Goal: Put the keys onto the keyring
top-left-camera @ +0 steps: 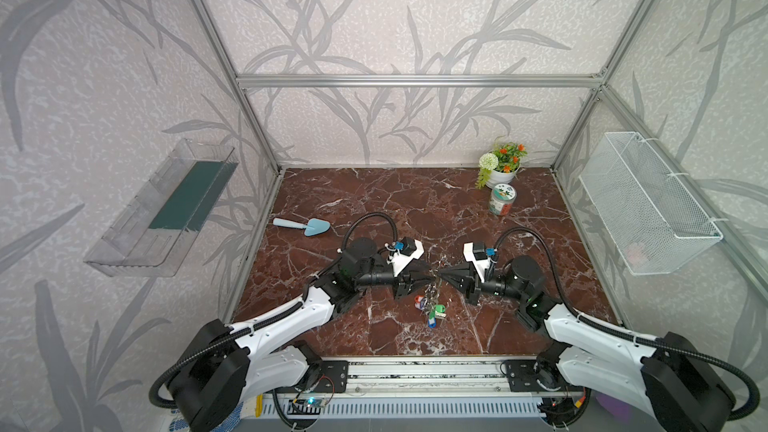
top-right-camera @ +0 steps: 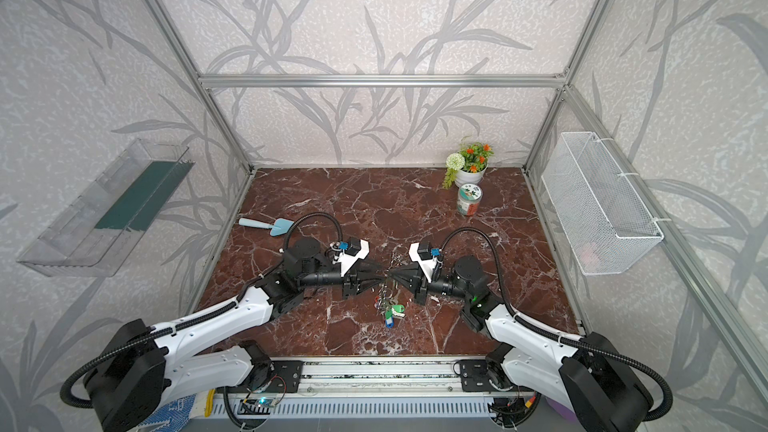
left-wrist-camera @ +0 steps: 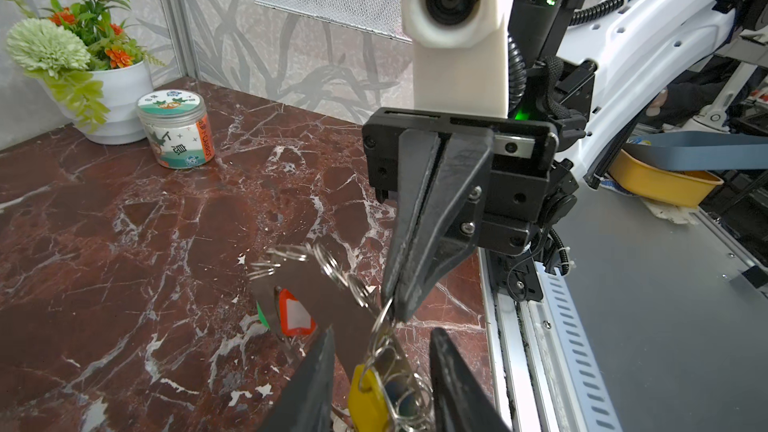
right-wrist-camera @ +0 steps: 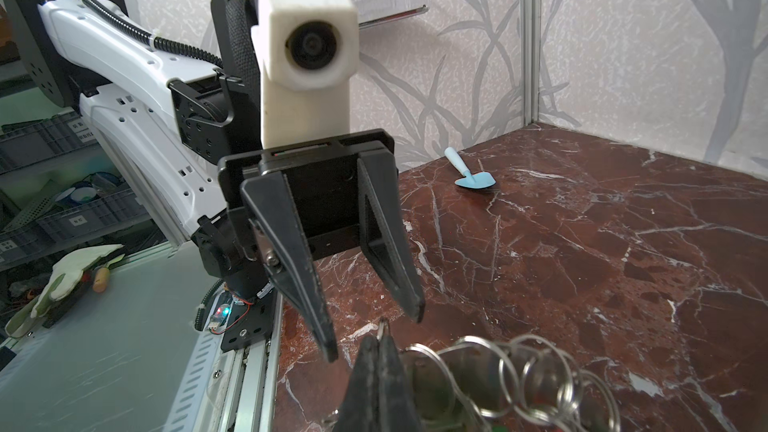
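Both grippers meet tip to tip above the middle of the marble floor. My right gripper [right-wrist-camera: 380, 338] is shut on the thin wire of the keyring [left-wrist-camera: 383, 320], and a bunch of coloured-tag keys [top-left-camera: 432, 310] hangs from it onto the floor. In the left wrist view the keys with the yellow tag [left-wrist-camera: 368, 403] and their short chain hang between the spread fingers of my left gripper [left-wrist-camera: 382, 332], which is open and touches neither side of the tag. I cannot tell whether the chain is threaded on the hoop. Both top views show the meeting tips [top-right-camera: 386, 277].
A blue trowel [top-left-camera: 303, 226] lies at the left. A labelled jar [top-left-camera: 502, 199] and a flower pot [top-left-camera: 500, 168] stand at the back right. A wire basket [top-left-camera: 648, 201] hangs on the right wall and a clear shelf [top-left-camera: 166, 205] on the left wall.
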Controlling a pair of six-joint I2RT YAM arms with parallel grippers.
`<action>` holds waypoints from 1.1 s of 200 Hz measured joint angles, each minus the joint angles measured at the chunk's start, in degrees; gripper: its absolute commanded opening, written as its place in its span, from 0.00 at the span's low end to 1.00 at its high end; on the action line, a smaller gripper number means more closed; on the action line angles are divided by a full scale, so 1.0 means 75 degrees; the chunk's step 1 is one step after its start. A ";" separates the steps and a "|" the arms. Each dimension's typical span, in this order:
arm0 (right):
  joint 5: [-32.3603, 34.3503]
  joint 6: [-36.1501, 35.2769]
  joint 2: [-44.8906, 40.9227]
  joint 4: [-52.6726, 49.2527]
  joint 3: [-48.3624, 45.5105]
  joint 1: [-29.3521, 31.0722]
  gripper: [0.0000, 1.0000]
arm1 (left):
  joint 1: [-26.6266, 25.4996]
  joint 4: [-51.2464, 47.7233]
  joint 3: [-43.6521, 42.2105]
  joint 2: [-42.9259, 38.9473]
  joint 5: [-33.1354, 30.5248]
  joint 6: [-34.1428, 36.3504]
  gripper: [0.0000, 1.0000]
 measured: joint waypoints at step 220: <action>0.0000 -0.0044 -0.0079 -0.0012 0.0000 0.0000 0.00 | 0.0017 -0.0752 0.0326 0.0245 0.0388 0.0047 0.00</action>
